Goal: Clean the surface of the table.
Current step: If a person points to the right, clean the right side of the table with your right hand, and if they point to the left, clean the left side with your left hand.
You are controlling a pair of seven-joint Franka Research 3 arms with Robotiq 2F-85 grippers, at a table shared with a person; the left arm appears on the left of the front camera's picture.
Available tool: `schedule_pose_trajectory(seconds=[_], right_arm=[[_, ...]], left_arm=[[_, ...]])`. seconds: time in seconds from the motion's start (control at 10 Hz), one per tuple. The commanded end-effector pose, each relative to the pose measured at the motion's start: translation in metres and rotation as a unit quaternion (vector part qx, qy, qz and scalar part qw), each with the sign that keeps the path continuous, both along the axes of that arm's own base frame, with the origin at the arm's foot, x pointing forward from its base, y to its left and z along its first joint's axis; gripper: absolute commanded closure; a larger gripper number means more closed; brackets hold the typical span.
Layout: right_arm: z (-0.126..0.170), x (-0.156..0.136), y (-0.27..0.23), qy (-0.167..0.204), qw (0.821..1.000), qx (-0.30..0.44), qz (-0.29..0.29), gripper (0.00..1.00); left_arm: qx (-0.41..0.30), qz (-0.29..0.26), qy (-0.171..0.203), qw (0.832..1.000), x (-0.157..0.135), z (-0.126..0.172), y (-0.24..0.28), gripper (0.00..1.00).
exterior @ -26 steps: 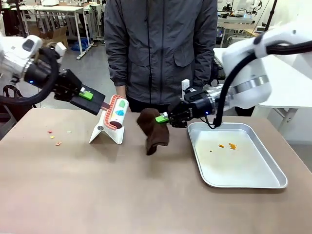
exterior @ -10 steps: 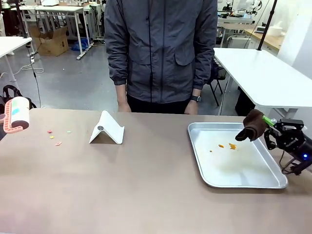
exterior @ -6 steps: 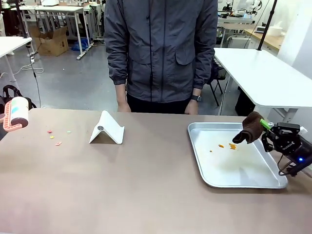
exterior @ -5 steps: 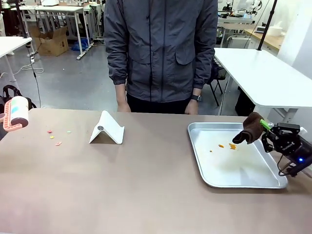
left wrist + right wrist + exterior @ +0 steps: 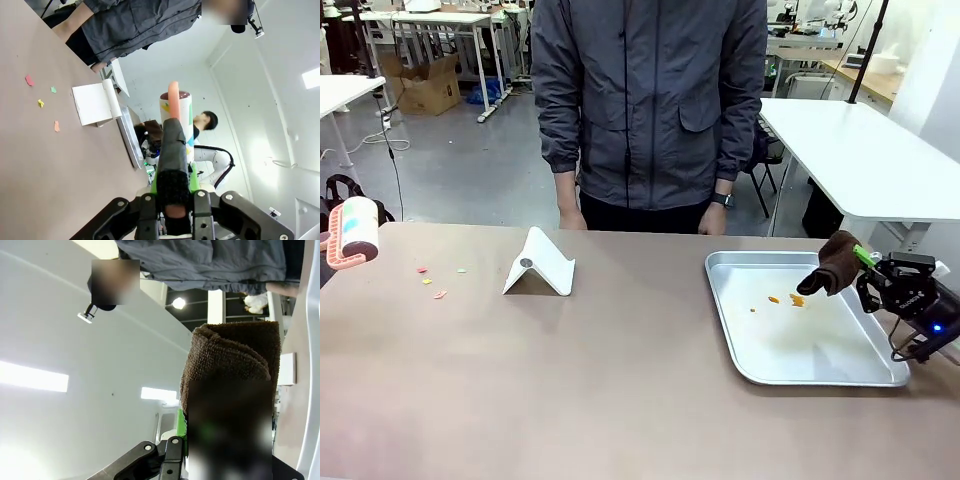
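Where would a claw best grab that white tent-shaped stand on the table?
Probably at its top fold, coming straight down from above. The white stand sits on the table like a little tent, its two faces sloping up to a narrow peak that a claw could pinch from both sides.

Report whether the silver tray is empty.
Not empty. A few small orange scraps lie in the tray, toward its far side; the rest of its floor is bare.
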State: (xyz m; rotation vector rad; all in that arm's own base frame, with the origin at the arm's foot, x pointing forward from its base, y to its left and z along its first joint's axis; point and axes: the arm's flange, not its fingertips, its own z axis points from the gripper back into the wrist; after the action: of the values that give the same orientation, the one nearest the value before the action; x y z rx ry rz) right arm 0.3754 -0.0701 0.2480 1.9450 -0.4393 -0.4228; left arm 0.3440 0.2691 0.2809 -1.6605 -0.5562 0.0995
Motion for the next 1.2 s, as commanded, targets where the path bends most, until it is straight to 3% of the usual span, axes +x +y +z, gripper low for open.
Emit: schedule_pose_trajectory(seconds=[0.0,1.1], right_arm=[[0.0061,-0.0017,-0.0035,0.004,1.000,0.013,0.009,0.95],[0.0061,-0.0017,-0.0035,0.004,1.000,0.013,0.009,0.95]], left_arm=[[0.006,-0.003,-0.006,1.000,-0.0045,0.0031,-0.0021,0.83],[0.006,-0.003,-0.006,1.000,-0.0045,0.0031,-0.0021,0.83]])
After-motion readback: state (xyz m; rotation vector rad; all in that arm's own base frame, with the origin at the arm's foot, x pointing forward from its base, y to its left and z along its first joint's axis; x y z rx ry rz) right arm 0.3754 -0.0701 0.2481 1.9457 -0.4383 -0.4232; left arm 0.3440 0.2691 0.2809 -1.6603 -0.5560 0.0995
